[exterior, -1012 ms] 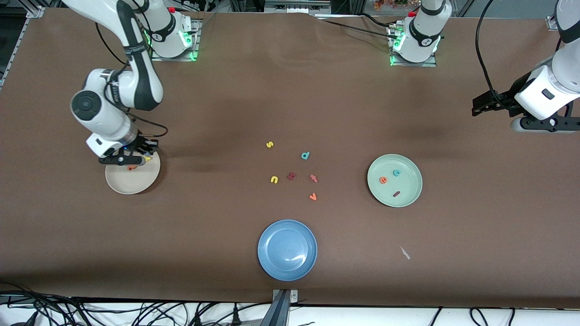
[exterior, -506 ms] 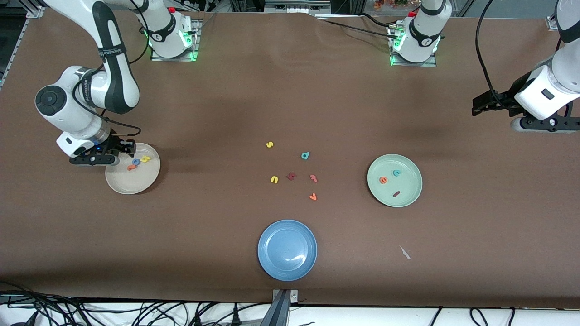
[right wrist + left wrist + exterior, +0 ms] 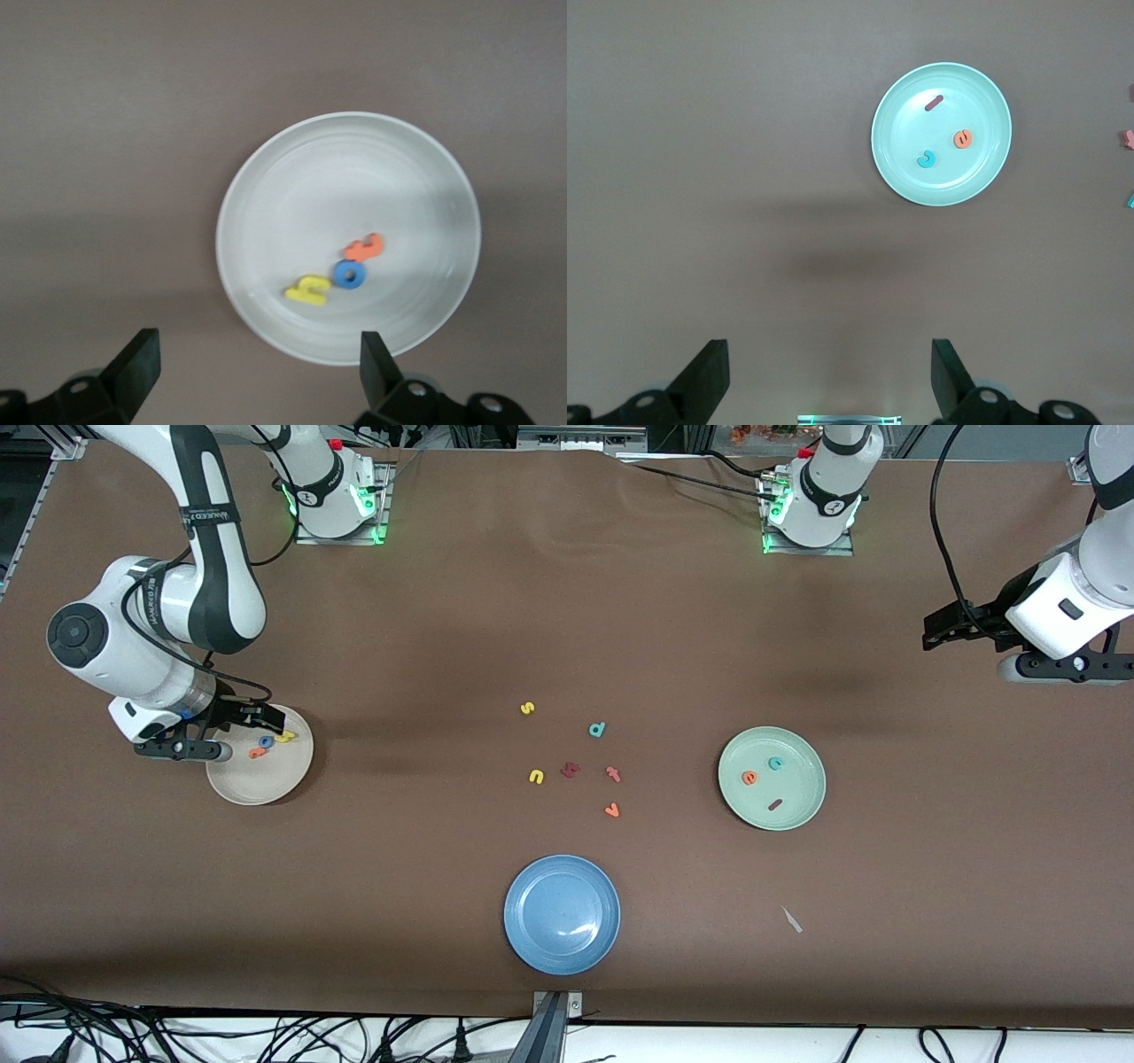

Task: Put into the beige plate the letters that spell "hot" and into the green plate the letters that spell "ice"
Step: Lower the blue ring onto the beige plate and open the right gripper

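Observation:
The beige plate [image 3: 261,784] [image 3: 337,186] lies toward the right arm's end of the table. In it lie the yellow "h" [image 3: 283,736] [image 3: 306,289], the blue "o" [image 3: 265,741] [image 3: 349,275] and the orange "t" [image 3: 257,753] [image 3: 365,247]. My right gripper [image 3: 184,749] [image 3: 257,376] hangs open and empty just off that plate's rim. The green plate [image 3: 797,766] [image 3: 983,97] holds the orange "e" [image 3: 749,778] [image 3: 962,139], the teal "c" [image 3: 775,763] [image 3: 926,159] and the dark red "i" [image 3: 775,804] [image 3: 934,103]. My left gripper [image 3: 1063,666] [image 3: 828,390] waits open over bare table at its own end.
A blue plate [image 3: 549,895] lies nearest the front camera, mid-table. Loose letters sit between the plates: yellow "s" [image 3: 527,708], teal "d" [image 3: 597,730], yellow "u" [image 3: 536,777], a dark red letter [image 3: 570,770], a red-orange "t"-like letter [image 3: 613,773], orange "v" [image 3: 611,810]. A pale scrap [image 3: 791,919] lies near the green plate.
My right gripper has opened and drawn away from over the beige plate toward its own end of the table. The blue "o" now lies in the plate. The left arm has not moved.

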Motion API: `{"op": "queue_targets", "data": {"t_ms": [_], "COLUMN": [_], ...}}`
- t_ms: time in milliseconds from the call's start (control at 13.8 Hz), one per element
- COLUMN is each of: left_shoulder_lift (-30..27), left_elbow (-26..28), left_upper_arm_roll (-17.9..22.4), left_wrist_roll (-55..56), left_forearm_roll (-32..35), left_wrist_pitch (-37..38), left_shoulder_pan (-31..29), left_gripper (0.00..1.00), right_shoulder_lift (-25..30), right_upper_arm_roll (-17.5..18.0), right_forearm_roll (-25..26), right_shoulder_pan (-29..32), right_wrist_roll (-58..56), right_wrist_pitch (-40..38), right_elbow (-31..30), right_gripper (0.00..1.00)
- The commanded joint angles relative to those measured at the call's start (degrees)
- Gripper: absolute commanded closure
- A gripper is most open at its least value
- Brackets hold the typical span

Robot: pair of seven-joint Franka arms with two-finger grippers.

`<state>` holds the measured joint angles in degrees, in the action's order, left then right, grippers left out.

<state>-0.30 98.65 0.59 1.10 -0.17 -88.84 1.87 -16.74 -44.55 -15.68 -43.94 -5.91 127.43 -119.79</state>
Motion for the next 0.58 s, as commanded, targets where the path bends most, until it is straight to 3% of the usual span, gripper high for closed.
{"op": "queue_targets", "data": {"t_ms": [0,217,289,434,506], "left_shoulder_lift": [-0.4,-0.3,-0.3,-0.3,-0.3], "left_elbow": [-0.6,-0.6,-0.6,-0.6,-0.6], "left_upper_arm_roll": [-0.1,-0.1,-0.1,-0.1,-0.1], "left_wrist_roll": [0.6,0.7,0.7,0.7,0.7], "left_forearm_roll": [1.3,1.3,1.3,1.3,1.3], "left_wrist_pitch": [1.1,1.2,1.2,1.2,1.2], "left_shoulder_pan": [0.1,0.1,0.1,0.1,0.1], "left_gripper": [0.0,0.0,0.0,0.0,0.0], "right_shoulder_lift": [0.0,0.3,2.4,7.0,8.5], "right_upper_arm_roll": [0.3,1.4,5.8,22.0,27.7], "right_forearm_roll": [-1.2,-0.4,1.5,10.0,12.2], "right_shoulder_pan": [-0.4,0.3,3.6,17.6,23.6], "right_wrist_roll": [3.8,9.0,9.2,9.8,10.5], "right_wrist_pitch": [-10.8,-23.5,-24.3,-24.9,-25.3], "right_elbow": [6.4,14.7,15.7,16.4,16.8], "right_gripper": [0.0,0.0,0.0,0.0,0.0]}}
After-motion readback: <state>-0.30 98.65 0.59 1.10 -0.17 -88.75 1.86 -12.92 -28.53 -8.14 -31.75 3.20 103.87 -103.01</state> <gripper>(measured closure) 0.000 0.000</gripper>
